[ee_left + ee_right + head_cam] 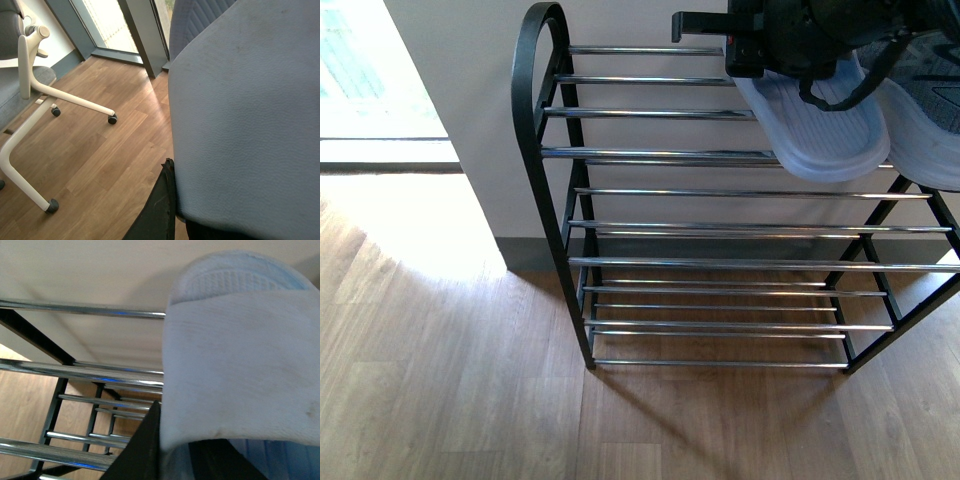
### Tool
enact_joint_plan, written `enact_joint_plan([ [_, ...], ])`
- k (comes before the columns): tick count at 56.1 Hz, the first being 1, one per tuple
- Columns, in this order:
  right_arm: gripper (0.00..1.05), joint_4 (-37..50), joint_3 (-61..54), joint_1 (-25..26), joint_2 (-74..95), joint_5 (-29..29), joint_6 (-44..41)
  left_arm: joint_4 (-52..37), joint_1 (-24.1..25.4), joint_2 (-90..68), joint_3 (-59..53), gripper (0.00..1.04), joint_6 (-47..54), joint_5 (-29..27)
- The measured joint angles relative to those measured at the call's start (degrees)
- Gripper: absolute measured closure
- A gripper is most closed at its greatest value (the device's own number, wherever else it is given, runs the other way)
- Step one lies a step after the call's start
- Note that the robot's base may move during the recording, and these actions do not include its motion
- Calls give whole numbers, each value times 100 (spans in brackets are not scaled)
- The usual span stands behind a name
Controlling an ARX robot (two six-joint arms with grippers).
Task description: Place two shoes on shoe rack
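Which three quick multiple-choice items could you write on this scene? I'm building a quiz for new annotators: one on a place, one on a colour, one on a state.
1. Where is the pale blue slide sandal in the front view?
A. On the floor
B. At the rack's top shelf
C. On the lowest shelf

2. What colour is the shoe rack's frame?
A. White
B. Red
C. Black

3. What state are the lower shelves in?
A. Bare
B. Full of shoes
C. Covered by a cloth

Answers:
1 B, the slide sandal sits up at the top rods, overhanging their front.
2 C, the shoe rack has a thin black frame.
3 A, the lower shelves show only silver rods.
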State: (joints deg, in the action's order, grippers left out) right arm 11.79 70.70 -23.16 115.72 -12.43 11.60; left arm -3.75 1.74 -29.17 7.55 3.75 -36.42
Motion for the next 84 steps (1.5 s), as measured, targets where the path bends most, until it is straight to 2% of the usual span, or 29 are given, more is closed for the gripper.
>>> enact_joint_plan([
  [8,56,-302,-616,-13,-876,332,654,0,0,0,0,103,0,2],
  [14,34,-623,-1132,-17,-2024,376,710,0,0,0,0,103,0,2],
  [24,9,-887,-1526,-57,-2927,365,538,0,0,0,0,103,0,2],
  [26,8,-887,-1528,-57,-2955,363,516,0,0,0,0,103,0,2],
  [32,9,-892,-1596,-57,-2896,358,446,0,0,0,-2,103,0,0],
  [33,11,-702,-1676,-81,-2870,197,365,0,0,0,0,103,0,2],
  [35,17,330,-2050,-87,-2870,-376,4,0,0,0,0,103,0,2],
  [37,22,1152,-2376,-79,-2898,-691,-258,0,0,0,0,103,0,2],
  [43,36,2796,-3239,98,-3115,-809,-702,0,0,0,0,103,0,0],
  [46,48,3536,-3836,317,-3473,-682,-901,0,0,0,0,103,0,0],
  [55,78,3845,-4809,774,-4301,-262,-1049,0,0,0,0,103,0,2],
  [61,103,3845,-5429,1062,-4815,50,-1113,0,0,0,0,103,0,0],
  [84,103,3228,-6481,1729,-6502,673,-1139,0,0,0,0,103,0,2],
])
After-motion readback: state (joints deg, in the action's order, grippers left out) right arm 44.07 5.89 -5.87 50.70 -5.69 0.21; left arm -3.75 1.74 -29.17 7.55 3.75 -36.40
